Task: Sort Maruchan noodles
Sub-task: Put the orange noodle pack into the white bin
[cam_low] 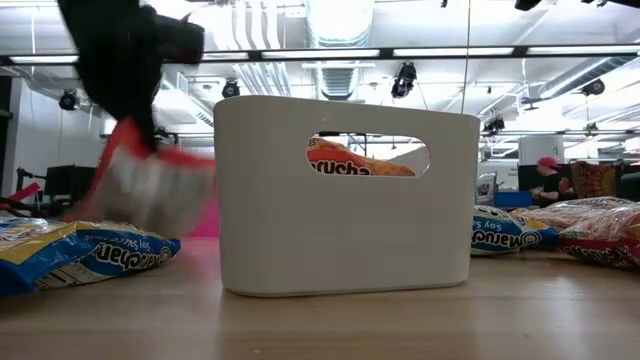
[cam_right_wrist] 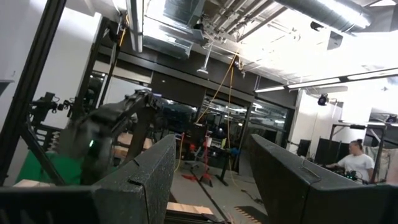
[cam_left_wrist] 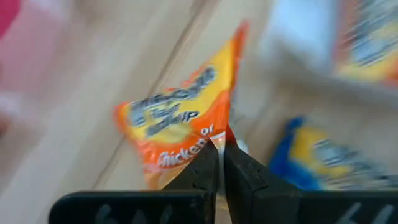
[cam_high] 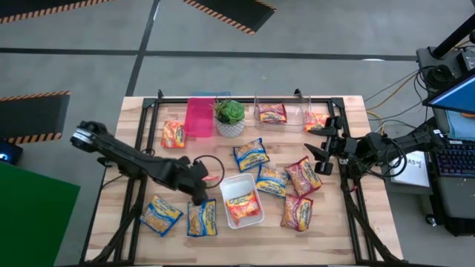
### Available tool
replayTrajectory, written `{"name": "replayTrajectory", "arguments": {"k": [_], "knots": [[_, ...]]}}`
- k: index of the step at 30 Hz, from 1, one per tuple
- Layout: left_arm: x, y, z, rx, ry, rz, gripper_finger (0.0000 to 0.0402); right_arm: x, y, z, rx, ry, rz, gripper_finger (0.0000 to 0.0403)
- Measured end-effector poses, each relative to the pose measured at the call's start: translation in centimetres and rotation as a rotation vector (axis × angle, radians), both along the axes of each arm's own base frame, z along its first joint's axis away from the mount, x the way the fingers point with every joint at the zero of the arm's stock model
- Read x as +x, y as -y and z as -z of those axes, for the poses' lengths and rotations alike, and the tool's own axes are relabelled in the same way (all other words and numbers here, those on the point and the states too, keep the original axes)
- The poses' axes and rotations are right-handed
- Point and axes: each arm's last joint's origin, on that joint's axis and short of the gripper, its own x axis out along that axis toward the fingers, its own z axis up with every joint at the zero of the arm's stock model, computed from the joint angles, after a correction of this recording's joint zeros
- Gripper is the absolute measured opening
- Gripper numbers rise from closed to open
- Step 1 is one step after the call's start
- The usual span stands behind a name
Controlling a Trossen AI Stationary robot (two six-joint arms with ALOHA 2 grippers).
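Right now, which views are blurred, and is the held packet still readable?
Left wrist view: motion blur all over, but the orange packet pinched in the shut left gripper stays partly readable. Low view: the same packet is smeared, while the white bin is sharp. High view: sharp. Right wrist view: only near jaws and the moving left arm soft.

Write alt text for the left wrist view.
The left tool is shut on the corner of an orange-edged noodle packet above the wooden table. A blue-edged packet lies beside it, blurred.
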Motion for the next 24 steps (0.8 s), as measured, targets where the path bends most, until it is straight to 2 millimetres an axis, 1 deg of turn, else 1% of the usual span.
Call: {"name": "replayTrajectory", "arguments": {"k": [4, 10, 14, 18, 21, 24], "knots": [[0.3, 0.0, -2.5, -0.007, 0.201, 0.085, 0.0001, 0.0, 0.0, 0.0, 0.003, 0.000, -0.002, 0.0192], [1.1, -0.1, -6.1, 0.027, 0.530, 0.147, 0.0001, 0.0, 0.0, 0.0, 0.019, 0.002, -0.010, 0.0192], [1.6, -0.1, -7.5, 0.042, 0.663, 0.186, 0.0001, 0.0, 0.0, 0.0, 0.023, -0.001, -0.012, 0.0192], [2.6, 0.3, -7.3, 0.016, 0.699, 0.238, 0.0001, 0.0, 0.0, 0.0, 0.023, -0.001, -0.012, 0.0192], [3.7, 0.9, -6.3, -0.029, 0.686, 0.302, 0.0001, 0.0, 0.0, 0.0, 0.022, -0.001, -0.012, 0.0192], [4.7, 1.3, -4.8, -0.056, 0.642, 0.345, 0.0001, 0.0, 0.0, 0.0, 0.022, -0.001, -0.011, 0.0192]]}}
